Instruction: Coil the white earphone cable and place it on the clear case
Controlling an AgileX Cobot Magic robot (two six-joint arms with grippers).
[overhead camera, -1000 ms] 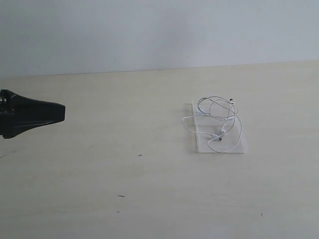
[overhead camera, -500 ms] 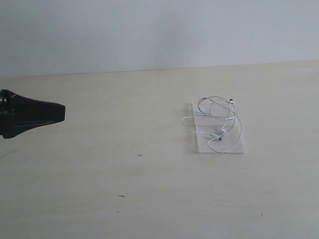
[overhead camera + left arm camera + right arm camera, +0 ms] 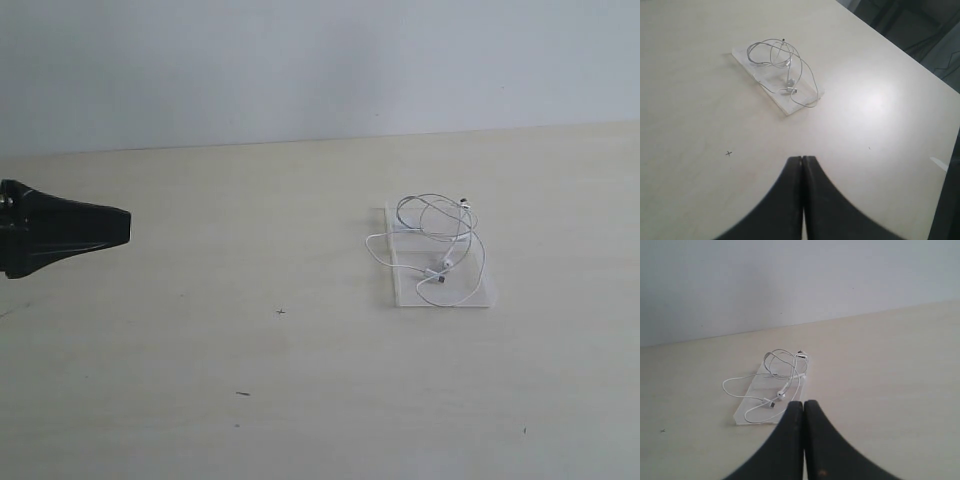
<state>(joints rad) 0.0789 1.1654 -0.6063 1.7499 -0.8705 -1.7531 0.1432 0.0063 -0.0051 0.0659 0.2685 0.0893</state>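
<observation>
the thin white earphone cable [image 3: 440, 245] lies loosely coiled on the flat clear plastic case [image 3: 480, 297], one loop spilling just past its edge. the left gripper [image 3: 803, 161] and right gripper [image 3: 803, 404] are both pinched closed and empty, well apart from it. the task looks essentially done.

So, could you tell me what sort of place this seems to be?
Probably a robot test bench rather than a home: a pale wooden table, a plain white wall behind it, and a thin white earphone cable lying on a flat clear plastic case.
</observation>
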